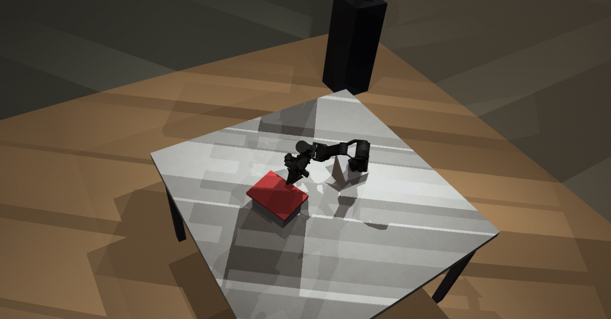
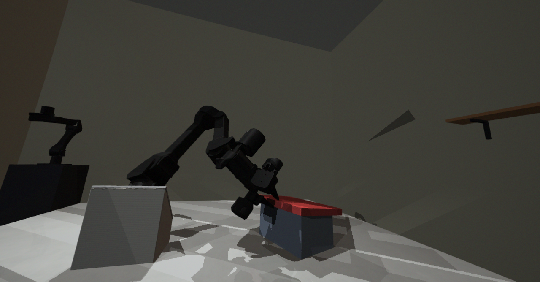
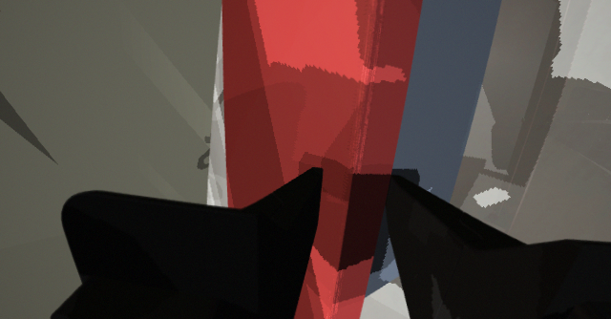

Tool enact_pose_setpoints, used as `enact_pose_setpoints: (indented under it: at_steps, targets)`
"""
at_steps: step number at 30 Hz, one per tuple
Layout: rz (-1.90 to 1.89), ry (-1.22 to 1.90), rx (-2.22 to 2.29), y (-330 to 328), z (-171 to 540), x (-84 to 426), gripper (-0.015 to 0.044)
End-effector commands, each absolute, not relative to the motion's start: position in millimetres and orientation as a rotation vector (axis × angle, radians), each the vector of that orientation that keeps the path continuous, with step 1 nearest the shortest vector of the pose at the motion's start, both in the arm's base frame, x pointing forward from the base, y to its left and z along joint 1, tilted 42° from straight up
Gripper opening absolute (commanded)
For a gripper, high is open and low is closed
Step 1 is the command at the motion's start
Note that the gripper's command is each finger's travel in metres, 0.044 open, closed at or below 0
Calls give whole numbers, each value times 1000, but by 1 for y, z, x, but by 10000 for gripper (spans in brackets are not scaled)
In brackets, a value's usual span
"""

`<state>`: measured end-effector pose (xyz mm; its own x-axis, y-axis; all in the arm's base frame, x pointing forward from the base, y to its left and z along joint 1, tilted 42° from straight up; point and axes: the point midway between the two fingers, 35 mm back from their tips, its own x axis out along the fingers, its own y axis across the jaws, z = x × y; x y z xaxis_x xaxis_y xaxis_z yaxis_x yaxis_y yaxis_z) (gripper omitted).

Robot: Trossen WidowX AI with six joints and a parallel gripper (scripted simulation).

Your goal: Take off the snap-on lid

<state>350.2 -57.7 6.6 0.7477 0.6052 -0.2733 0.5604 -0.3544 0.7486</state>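
The red lid is on top of the blue-grey storage box, right side up. It looks slightly tilted, with its gripped long side a little higher than the opposite side. My gripper is shut on that long side of the lid, with one fingertip over the lid's top and the other at its outer side, beside the box wall. The box stands on the table. Any gap under the lid is hidden or too small to tell.
A pale block with slanted sides stands on the table near the arm's base. A tall black pedestal with another arm stands beyond the table's far corner. A wooden shelf is on the wall.
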Motion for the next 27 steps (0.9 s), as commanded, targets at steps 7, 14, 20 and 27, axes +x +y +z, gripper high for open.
enact_pose_setpoints:
  at_steps: [7, 14, 20, 27]
  targets:
    - [63, 878, 2039, -59, 7, 350, 0]
    - [63, 878, 2039, -58, 8, 351, 0]
    - [63, 878, 2039, -58, 8, 351, 0]
    - [63, 878, 2039, -58, 8, 352, 0]
